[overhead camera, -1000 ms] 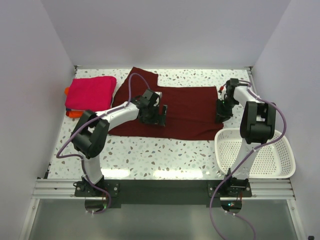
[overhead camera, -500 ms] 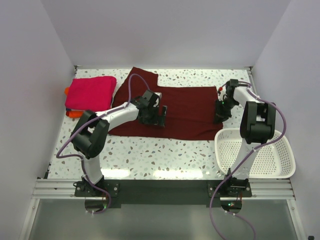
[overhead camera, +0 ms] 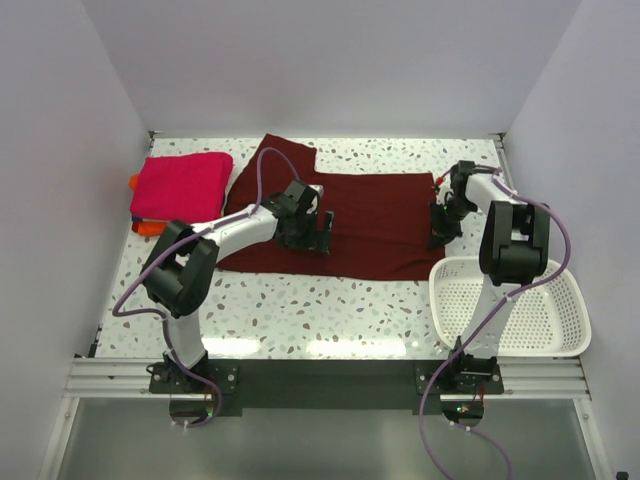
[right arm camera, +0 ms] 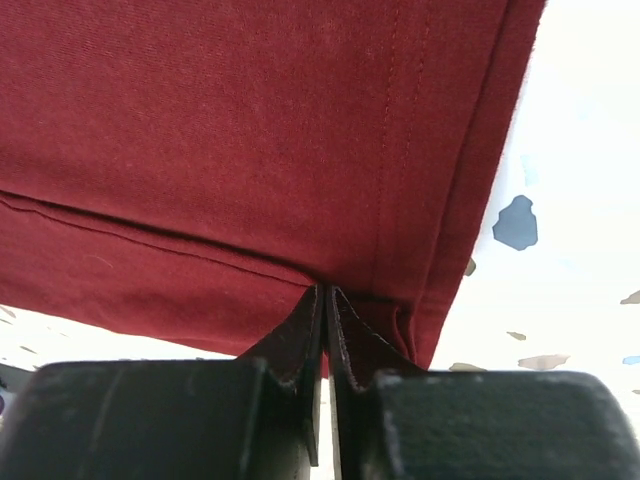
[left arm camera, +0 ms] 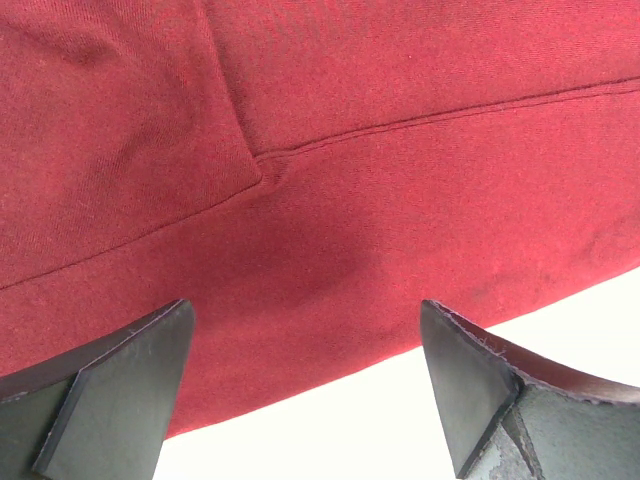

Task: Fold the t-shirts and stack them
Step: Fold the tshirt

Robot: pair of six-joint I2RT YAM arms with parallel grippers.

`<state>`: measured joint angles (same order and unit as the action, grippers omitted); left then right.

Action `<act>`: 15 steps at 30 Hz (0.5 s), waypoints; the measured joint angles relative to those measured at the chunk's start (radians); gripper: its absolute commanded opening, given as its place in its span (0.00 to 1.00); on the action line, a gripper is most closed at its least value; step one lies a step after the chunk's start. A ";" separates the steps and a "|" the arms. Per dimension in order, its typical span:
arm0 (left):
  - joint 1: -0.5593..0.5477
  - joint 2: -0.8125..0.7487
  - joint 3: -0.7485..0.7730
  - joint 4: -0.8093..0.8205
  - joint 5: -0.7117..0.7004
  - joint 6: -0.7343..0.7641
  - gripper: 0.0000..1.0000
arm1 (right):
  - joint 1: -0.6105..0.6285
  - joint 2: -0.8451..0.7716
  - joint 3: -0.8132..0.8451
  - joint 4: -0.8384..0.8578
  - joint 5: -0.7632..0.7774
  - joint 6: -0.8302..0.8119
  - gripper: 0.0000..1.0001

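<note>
Not much clutter around the work. A white plastic slotted basket (overhead camera: 545, 325) sits at the near right of the white speckled, terrazzo-look table (overhead camera: 300, 310). Its far left rim is just beside the near right corner of the spread shirt, and from overhead the right arm's elbow hangs over the basket's far rim. Nothing lies on top of the cloth except the two arms.

Count: three shirts, one basket, two arms.

The dark maroon red soft cloth t-shirt (overhead camera: 370, 215) lies spread flat across the middle of the table, with one sleeve poking out toward the far left. Over at the far left, a bright magenta-pink t-shirt folded into a rectangle (overhead camera: 182, 185) lies on top of an orange folded t-shirt (overhead camera: 147, 228). The orange one only peeks out at the left and near edges.

The left gripper (left arm camera: 305, 330) stands wide apart over the maroon shirt's near hem, left of middle. Its black wedge-shaped fingers have nothing between them, and whether they touch the cloth can't be told.

The right gripper (right arm camera: 325, 300) is clenched on the maroon shirt's right edge, with a crease just inside the stitched hem pinched between its black pads. The fabric is a fine knit with a double row of stitching along the hem.
</note>
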<state>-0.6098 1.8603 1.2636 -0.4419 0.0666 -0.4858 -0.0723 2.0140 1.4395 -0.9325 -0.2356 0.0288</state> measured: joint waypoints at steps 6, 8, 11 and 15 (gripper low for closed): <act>0.000 0.000 0.000 0.000 -0.003 0.000 1.00 | 0.000 0.012 0.013 -0.016 -0.002 -0.004 0.00; 0.000 0.000 0.000 0.000 -0.003 0.000 1.00 | 0.000 0.015 0.039 -0.031 -0.002 -0.004 0.00; 0.000 0.000 0.000 0.000 -0.003 0.000 1.00 | 0.000 0.016 0.087 -0.042 -0.003 -0.004 0.00; 0.000 0.000 0.000 0.000 -0.004 0.000 1.00 | 0.000 0.031 0.151 -0.048 -0.020 -0.004 0.00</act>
<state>-0.6094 1.8603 1.2636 -0.4423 0.0628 -0.4854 -0.0723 2.0445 1.5909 -0.9802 -0.2554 0.0250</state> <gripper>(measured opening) 0.997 0.009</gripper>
